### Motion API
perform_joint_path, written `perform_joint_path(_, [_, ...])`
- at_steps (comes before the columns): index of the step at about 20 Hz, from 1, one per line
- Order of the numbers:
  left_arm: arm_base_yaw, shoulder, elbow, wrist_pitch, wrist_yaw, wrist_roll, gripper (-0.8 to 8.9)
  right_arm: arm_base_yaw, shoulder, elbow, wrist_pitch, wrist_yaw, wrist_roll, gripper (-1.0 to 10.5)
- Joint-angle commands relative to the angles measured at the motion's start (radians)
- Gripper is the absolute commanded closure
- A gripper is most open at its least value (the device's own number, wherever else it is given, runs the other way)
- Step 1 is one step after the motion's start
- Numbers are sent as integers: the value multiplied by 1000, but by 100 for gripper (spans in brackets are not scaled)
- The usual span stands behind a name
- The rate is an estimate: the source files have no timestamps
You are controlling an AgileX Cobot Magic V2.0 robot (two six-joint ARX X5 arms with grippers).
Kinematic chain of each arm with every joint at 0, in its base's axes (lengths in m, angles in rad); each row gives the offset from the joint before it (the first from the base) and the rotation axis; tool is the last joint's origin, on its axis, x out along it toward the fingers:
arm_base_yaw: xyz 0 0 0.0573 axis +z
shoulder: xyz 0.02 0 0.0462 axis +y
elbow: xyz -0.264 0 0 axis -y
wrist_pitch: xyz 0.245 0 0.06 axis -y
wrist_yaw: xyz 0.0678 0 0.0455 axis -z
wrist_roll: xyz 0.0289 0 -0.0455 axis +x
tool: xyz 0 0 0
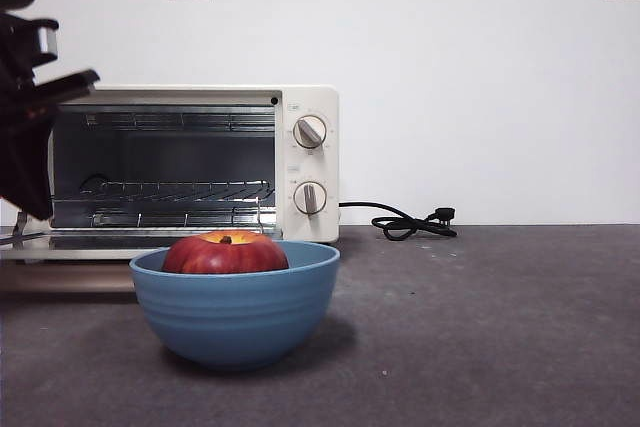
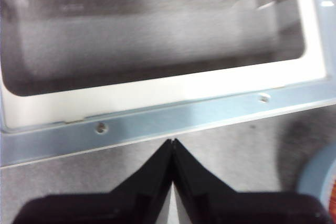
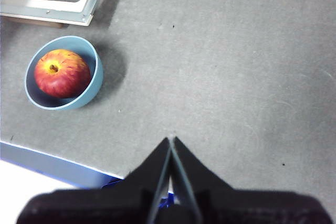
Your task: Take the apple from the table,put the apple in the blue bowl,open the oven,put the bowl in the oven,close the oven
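The dark red apple [image 1: 225,253] [image 3: 62,73] lies inside the blue bowl [image 1: 235,312] [image 3: 96,80], which stands on the grey table [image 1: 500,327] in front of the cream oven [image 1: 310,162]. The oven is open, its glass door [image 1: 60,244] [image 2: 157,90] folded down flat. My left gripper [image 2: 172,141] is shut and holds nothing; it hovers just over the front edge of the lowered door. That arm [image 1: 30,97] shows dark at the left edge of the front view. High over the table to the bowl's right, my right gripper [image 3: 171,139] is shut and empty.
A wire rack [image 1: 180,190] sits inside the oven cavity. Its black cord [image 1: 410,224] lies on the table to the oven's right. The table's near edge [image 3: 52,163] runs close to the right gripper. A sliver of the bowl [image 2: 320,171] shows beside the left gripper.
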Motion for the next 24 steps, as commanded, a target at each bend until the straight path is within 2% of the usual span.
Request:
perform_joint_path(1, [-14, -51, -11, -16, -2, -6, 819, 1, 2, -12, 4, 3, -5, 948])
perform_joint_path(6, [-38, -229, -11, -121, -2, 6, 819, 1, 48, -12, 41, -81, -14, 948])
perform_joint_path(8, [-48, -303, -11, -171, -2, 13, 818, 1, 90, -12, 121, -105, -42, 949])
perform_joint_path(10, [-57, -383, -11, -230, -2, 24, 818, 1, 154, -12, 216, -177, -47, 949])
perform_joint_path(15, [-74, -541, -11, -383, -2, 24, 818, 0, 364, -9, 355, -276, -67, 937])
perform_joint_path(17, [-79, -603, -11, -453, -2, 23, 818, -1, 460, 9, 372, -286, -67, 829])
perform_joint_path(23, [-80, -769, -11, -629, -2, 23, 818, -7, 702, 153, 357, -294, -89, 808])
perform_joint_path(24, [-80, -790, -11, -660, -2, 23, 818, -18, 736, 187, 343, -296, -90, 768])
